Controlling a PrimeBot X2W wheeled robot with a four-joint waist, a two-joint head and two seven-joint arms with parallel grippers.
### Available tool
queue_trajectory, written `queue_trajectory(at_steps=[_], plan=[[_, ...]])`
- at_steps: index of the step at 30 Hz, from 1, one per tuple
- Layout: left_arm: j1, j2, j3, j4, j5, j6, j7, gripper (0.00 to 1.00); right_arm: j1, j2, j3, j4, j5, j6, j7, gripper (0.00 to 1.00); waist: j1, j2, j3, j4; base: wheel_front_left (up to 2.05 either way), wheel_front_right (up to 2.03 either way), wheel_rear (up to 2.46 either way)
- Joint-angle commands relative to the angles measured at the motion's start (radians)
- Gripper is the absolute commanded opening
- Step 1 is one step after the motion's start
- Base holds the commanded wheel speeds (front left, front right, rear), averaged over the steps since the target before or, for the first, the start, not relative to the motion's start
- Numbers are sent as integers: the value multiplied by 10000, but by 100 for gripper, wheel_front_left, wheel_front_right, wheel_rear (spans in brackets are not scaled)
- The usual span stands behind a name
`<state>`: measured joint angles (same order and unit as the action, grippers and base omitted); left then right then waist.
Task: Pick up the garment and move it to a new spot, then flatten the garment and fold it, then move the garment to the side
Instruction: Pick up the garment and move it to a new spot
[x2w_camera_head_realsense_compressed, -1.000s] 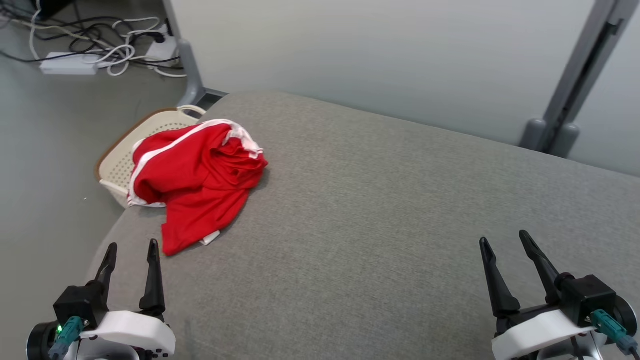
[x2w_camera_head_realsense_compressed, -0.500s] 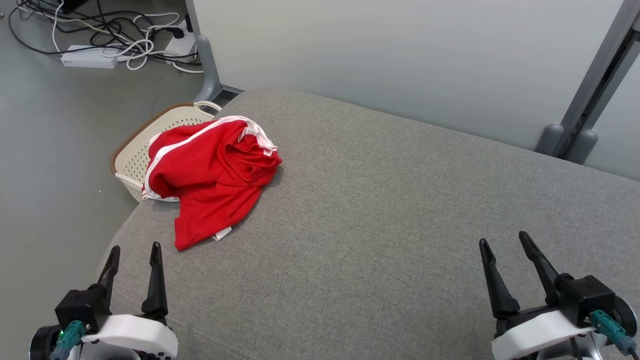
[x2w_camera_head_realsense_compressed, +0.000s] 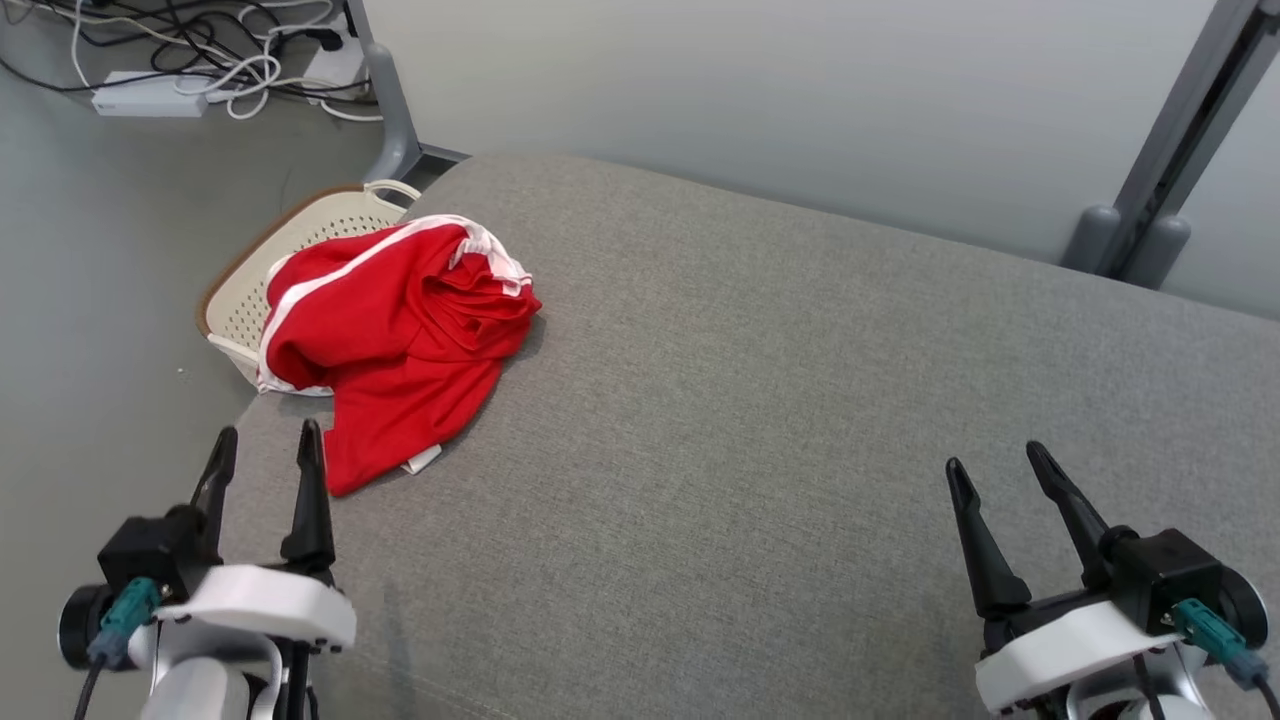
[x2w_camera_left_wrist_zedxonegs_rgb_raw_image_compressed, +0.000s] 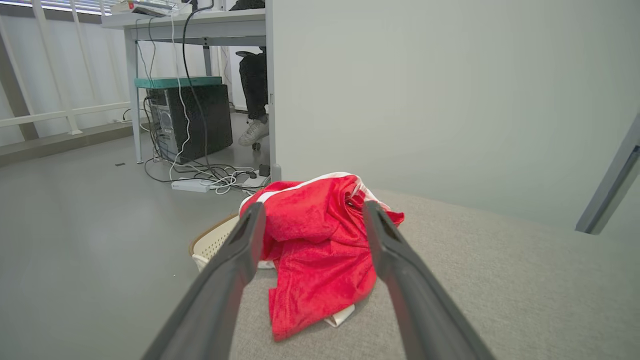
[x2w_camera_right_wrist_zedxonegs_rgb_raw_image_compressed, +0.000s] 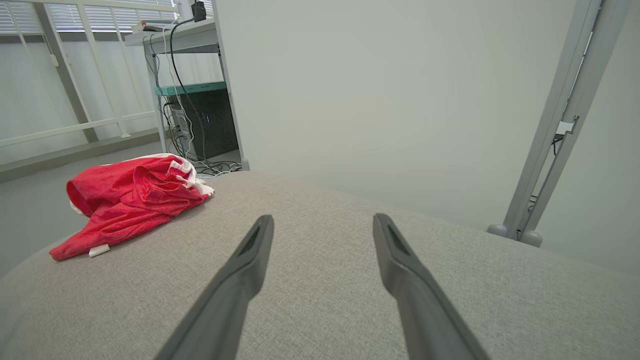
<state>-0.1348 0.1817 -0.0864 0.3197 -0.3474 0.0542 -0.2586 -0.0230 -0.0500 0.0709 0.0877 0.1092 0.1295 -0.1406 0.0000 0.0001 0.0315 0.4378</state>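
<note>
While left gripper and right gripper sit spread and empty, red garment lies bunched at grey cushion's left edge, near left fingertips, overhanging and hiding much of the basket; folds conceal its shape.

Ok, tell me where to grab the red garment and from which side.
Likely the raised bunch of folds on the red garment, from above with the open left pincer: it stands proud, while the near tail lies flat on the grey cushion.
</note>
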Motion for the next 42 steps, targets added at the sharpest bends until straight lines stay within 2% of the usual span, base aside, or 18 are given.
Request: queue_trajectory(at_steps=[1, 8, 16, 23, 29, 30, 31, 32, 37, 42], plan=[[-424, -10, 2, 20, -96, -38, -26, 100, -190, -122, 20, -142, -61, 22, 111, 100, 0, -1, 432, -301, 0, 0, 0], [-2251, 21, 139, 669, -553, -349, 345, 100, -1009, -709, 501, -700, -61, 21, 529, 100, 0, -1, 2054, -1344, 0, 0, 0], [-4445, 623, 446, 3002, -1144, -749, 1561, 100, -1771, -964, 875, -760, 173, 21, 445, 100, 0, -1, 3360, -2456, 0, 0, 0], [-5652, 1307, 872, 5261, -1521, -781, 1992, 100, -2161, -1063, 971, -599, 247, 21, 257, 100, 0, -1, 3970, -3070, 0, 0, 0], [-6214, 1472, 938, 6325, -1583, -726, 1729, 100, -2242, -1095, 857, -516, 252, 21, 173, 100, 0, -1, 4124, -3136, 0, 0, 0], [-6282, 1481, 913, 6457, -1581, -791, 1696, 33, -2250, -1087, 855, -501, 249, 21, 174, 100, 0, -1, 4125, -3127, 0, 0, 0], [-6282, 1481, 913, 6457, -1581, -791, 1696, 33, -2250, -1087, 855, -501, 249, 21, 174, 100, 0, -1, 4125, -3127, 0, 0, 0], [-6356, 1502, 882, 6552, -1549, -813, 1635, 0, -2263, -1077, 871, -487, 263, 21, 172, 100, 0, -1, 4123, -3109, 0, 0, 0], [-6574, 1569, 645, 6860, -1331, -899, 1187, 0, -2299, -1059, 937, -358, 337, 21, 147, 100, 0, -1, 3995, -3005, 0, 0, 0], [-6666, 1775, 506, 6627, -1046, -760, 424, 0, -2171, -1005, 890, -211, 396, 21, 128, 100, 0, -1, 3629, -2921, 0, 0, 0]])
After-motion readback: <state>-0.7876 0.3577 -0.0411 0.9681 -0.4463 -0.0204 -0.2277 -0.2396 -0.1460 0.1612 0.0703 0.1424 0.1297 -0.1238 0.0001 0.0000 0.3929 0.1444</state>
